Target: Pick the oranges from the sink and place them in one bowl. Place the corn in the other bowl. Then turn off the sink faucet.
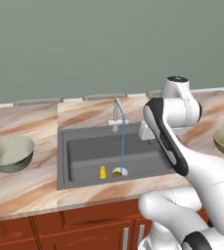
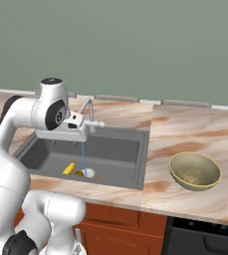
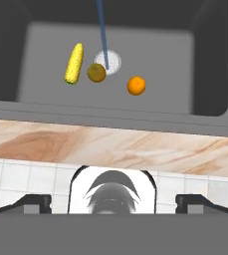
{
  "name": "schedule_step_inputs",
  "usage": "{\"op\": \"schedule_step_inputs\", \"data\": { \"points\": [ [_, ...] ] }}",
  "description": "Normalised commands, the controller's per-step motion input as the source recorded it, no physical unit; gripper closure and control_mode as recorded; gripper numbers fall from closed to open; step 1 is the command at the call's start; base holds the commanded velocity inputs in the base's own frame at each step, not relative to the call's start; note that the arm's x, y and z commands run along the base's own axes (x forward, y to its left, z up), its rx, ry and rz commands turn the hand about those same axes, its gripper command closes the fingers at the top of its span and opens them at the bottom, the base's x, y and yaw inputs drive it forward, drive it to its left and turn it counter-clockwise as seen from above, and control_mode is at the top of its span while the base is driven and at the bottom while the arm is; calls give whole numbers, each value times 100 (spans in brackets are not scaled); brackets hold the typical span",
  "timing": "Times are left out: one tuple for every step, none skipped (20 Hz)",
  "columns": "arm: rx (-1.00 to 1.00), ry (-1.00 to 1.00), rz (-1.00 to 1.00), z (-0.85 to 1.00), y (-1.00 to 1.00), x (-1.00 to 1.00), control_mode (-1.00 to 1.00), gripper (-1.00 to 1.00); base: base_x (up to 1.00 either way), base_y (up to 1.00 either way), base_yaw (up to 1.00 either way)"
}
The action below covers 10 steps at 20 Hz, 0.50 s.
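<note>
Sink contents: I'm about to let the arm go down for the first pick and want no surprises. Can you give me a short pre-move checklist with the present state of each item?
1. Gripper open and empty: ok.
2. Two oranges lie loose on the sink floor, the bright orange apart from the others, the darker orange beside the drain: ok.
3. Corn lies clear of the bright orange: ok.
4. Olive bowl on the counter, nothing in it: ok.
5. Pale grey-green bowl on the counter, inside empty: ok.
6. Faucet off: not ok, water is running.
</note>
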Motion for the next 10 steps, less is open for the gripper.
{"op": "schedule_step_inputs", "data": {
  "points": [
    [0, 9, 0, -24, 9, 0, -100, -100, 0, 0, 0],
    [0, 12, 0, -24, 11, 0, -100, -100, 0, 0, 0],
    [0, 13, 0, -24, 10, 0, -100, -100, 0, 0, 0],
    [0, 14, 0, -22, 10, 0, -100, -100, 0, 0, 0],
    [0, 14, 0, -24, 11, 0, -100, -100, 0, 0, 0],
    [0, 13, 0, -24, 11, 0, -100, -100, 0, 0, 0],
    [0, 12, 0, -24, 13, 0, -100, -100, 0, 0, 0],
    [0, 11, 0, -27, 14, 0, -100, -100, 0, 0, 0],
    [0, 10, 0, -27, 12, 0, -100, -100, 0, 0, 0],
    [0, 10, 0, -27, 9, 0, -100, -100, 0, 0, 0]
  ]
}}
